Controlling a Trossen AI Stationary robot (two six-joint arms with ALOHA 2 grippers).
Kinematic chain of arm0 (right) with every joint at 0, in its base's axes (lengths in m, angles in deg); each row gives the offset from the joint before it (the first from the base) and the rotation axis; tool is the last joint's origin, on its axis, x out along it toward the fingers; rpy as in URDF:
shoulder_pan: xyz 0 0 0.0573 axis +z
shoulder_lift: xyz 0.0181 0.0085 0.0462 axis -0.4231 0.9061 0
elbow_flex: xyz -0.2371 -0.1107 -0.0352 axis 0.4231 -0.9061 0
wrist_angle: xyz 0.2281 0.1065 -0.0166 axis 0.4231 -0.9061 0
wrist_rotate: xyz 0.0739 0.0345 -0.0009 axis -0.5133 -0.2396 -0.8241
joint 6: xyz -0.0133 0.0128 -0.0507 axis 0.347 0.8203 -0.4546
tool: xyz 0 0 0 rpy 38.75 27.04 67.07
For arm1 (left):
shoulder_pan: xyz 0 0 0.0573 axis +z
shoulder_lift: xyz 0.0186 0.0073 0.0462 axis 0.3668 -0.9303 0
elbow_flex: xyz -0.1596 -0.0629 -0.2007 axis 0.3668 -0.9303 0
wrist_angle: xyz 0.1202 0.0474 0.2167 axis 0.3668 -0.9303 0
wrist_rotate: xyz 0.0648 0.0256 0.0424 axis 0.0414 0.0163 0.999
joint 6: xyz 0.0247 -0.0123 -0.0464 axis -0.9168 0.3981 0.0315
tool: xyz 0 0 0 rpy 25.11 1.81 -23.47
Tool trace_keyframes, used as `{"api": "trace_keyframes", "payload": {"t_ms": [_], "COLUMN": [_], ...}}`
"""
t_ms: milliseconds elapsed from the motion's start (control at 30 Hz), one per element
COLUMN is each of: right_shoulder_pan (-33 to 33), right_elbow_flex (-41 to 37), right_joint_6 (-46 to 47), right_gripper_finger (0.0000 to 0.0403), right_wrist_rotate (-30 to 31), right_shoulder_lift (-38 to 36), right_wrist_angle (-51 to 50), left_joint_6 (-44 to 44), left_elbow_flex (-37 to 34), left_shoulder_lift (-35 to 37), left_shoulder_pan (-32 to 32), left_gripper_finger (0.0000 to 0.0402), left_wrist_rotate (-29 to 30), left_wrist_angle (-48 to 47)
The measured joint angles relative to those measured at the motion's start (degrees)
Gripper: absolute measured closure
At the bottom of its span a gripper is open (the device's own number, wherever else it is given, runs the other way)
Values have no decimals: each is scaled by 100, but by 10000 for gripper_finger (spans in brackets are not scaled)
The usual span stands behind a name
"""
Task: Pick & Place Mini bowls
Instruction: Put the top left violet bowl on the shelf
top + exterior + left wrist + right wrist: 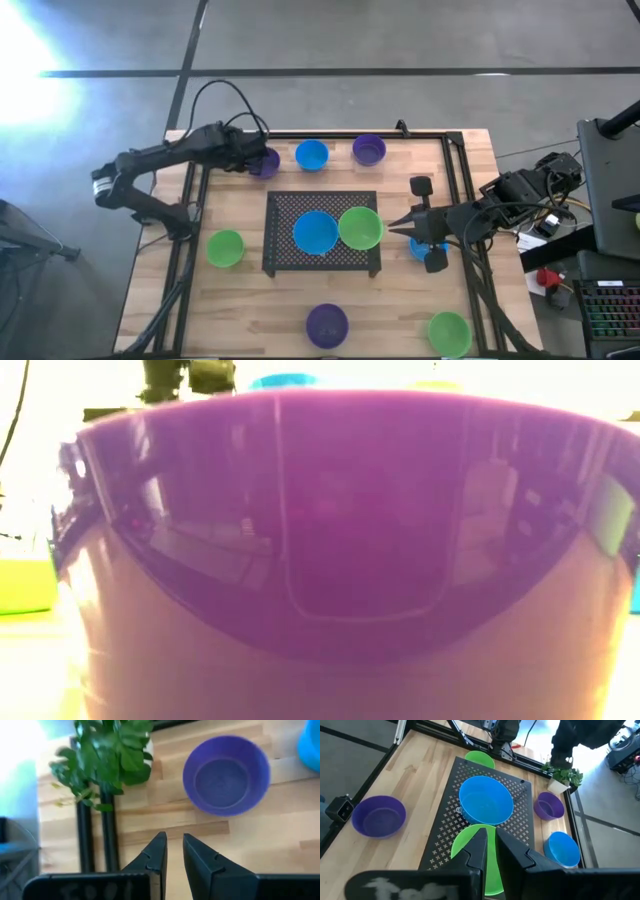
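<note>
Mini bowls, small round glossy plastic, nine counted, all on the wooden worktop (250, 300).

**Positions**
- A blue bowl (316, 232) sits on the black square mesh mat (285, 210).
- A lime green bowl (360, 227) touches the blue bowl and lies over the mat's right edge.
- The remaining bowls stand off the mat, along the far edge, the near edge and both sides.

**Pincers**
- The right pincer (392, 226) is almost closed, with nothing in it. I cannot tell whether it is resting against the lime green bowl's right rim or is clear of it.
- The left pincer (172, 837) is released, with a narrow gap and nothing in it. It hovers near a purple bowl (226, 775) at the far left corner, with a small green leafy plant (105, 760) just beside.

**Hazards, in my judgement**
1. If a later rim grip is shallow, the glossy wall may slip out on lifting and the green bowl may drop onto its blue neighbour.
2. Any sideways drag would shove the touching blue bowl across the mesh.
3. Another blue bowl (430, 248) lies under the right arm and could be struck if the arm lowers or swings.
4. A wide approach to the purple bowl could topple the plant.
</note>
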Motion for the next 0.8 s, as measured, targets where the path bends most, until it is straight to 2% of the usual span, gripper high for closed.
{"api": "trace_keyframes", "payload": {"t_ms": [233, 467, 800], "right_shoulder_pan": [0, 0, 0], "right_elbow_flex": [0, 0, 0], "right_joint_6": [-17, -17, -17], "right_gripper_finger": [369, 369, 369], "right_wrist_rotate": [0, 0, 0], "right_shoulder_lift": [0, 0, -1], "right_wrist_angle": [2, 4, 3], "left_joint_6": [-142, -207, 160], "left_elbow_flex": [-1181, -1998, -2804], "left_shoulder_lift": [435, 724, 749], "left_shoulder_pan": [513, 635, 814], "left_gripper_finger": [346, 346, 346], "left_wrist_rotate": [-419, -685, -729], "left_wrist_angle": [1520, 2782, 3674]}}
